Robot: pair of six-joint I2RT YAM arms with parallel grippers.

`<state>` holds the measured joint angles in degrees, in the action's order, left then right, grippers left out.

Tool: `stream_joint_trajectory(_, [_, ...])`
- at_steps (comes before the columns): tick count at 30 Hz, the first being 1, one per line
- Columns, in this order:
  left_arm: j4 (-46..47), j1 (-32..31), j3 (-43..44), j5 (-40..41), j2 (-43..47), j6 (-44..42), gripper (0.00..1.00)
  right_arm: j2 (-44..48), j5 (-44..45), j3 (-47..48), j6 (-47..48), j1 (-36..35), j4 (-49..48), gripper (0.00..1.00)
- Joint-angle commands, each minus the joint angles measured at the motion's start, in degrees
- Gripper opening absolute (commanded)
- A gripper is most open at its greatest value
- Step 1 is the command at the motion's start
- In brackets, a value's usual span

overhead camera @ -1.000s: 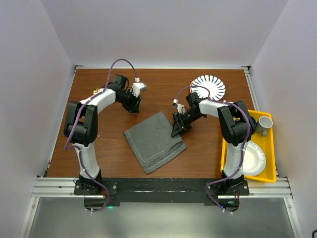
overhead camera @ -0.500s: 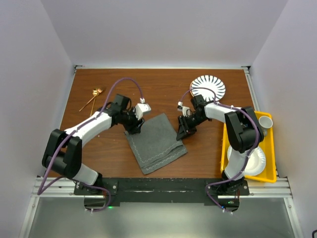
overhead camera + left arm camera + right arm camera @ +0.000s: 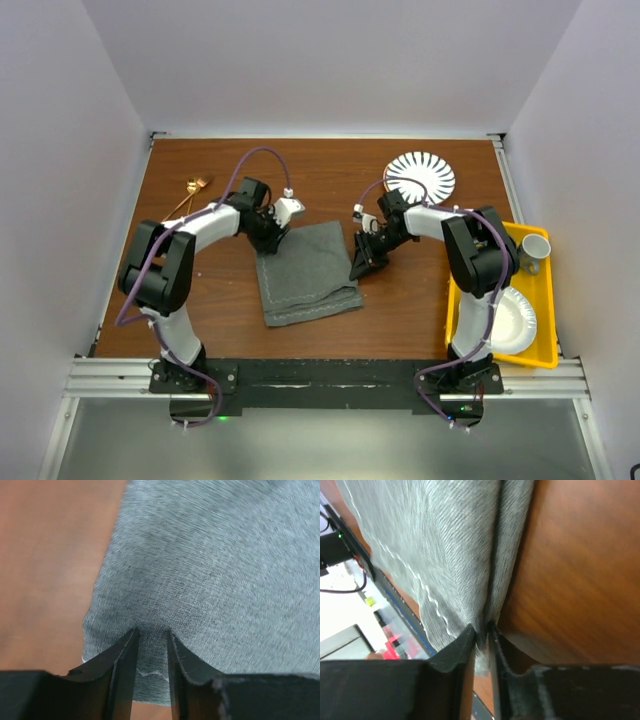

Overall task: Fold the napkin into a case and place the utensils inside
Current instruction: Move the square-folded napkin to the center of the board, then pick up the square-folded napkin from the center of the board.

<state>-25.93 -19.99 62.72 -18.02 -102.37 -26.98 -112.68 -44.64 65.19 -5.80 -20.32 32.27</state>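
The dark grey napkin (image 3: 305, 275) lies folded flat at the centre of the frame, and my grippers are at its upper left corner and right edge. The gold utensils (image 3: 192, 187) lie upper left.

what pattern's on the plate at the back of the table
Dark stripes radiating from the centre of a white plate; the top external view shows it best.

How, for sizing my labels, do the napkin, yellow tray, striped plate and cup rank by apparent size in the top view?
1. yellow tray, largest, though the right arm hides part of it
2. napkin
3. striped plate
4. cup, clearly the smallest
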Motion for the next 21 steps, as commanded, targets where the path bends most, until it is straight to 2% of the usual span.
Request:
stream_joint_trajectory(1, [-1.57, 2.5, 3.55, -6.2, 1.28, -4.12, 0.39, 2.1, 2.37, 3.98, 3.15, -0.25, 1.55, 0.37])
stream_joint_trajectory(4, [-2.63, 0.75, 0.22, -11.23, 8.04, -4.83, 0.49, 7.28, 2.1, 2.49, 3.96, -0.25, 3.93, 0.49])
stream_joint_trajectory(5, [-2.28, -0.13, -1.18, -11.68, 12.06, -5.27, 0.51, 8.78, 1.93, 1.36, 3.61, -0.25, 4.55, 0.5])
stream_joint_trajectory(8, [0.69, -4.26, -7.68, -11.95, 20.06, -5.1, 0.56, 12.56, 1.05, -0.76, 0.71, -0.16, 3.33, 0.51])
stream_joint_trajectory(11, [3.77, -9.79, -12.87, -10.02, 24.39, -3.52, 0.58, 13.28, -0.18, -3.13, -2.98, -0.42, 0.43, 0.47])
stream_joint_trajectory(14, [5.97, -14.62, -16.04, -6.69, 25.28, -2.73, 0.61, 11.97, -0.44, -3.05, -4.65, -0.95, -1.07, 0.47])
stream_joint_trajectory(21, [10.29, -20.17, -19.39, -1.67, 23.44, -3.6, 0.63, 7.75, 0.52, -2.7, -6.59, -1.31, -2.48, 0.47])
